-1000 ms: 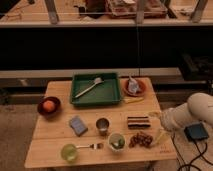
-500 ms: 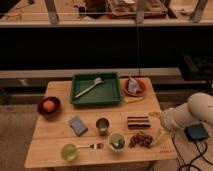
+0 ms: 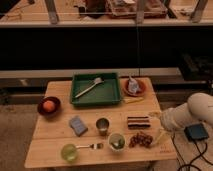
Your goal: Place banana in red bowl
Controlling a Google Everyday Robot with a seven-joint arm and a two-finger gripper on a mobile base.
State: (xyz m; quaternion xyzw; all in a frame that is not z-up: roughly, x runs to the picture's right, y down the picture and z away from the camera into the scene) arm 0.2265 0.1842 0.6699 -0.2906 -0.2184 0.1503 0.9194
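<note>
The banana is slim and yellow. It lies on the wooden table just below the red bowl, by the green tray's right front corner. The red bowl is shallow and orange-red and stands at the table's back right, with a blue-and-white crumpled thing in it. My white arm reaches in from the right. My gripper is at the table's right edge, beside the brown-striped block, apart from the banana and in front of it.
A green tray holds a brush. A maroon bowl with an orange stands left. In front are a blue sponge, metal cup, striped block, green bowl, brown cluster, green cup and fork.
</note>
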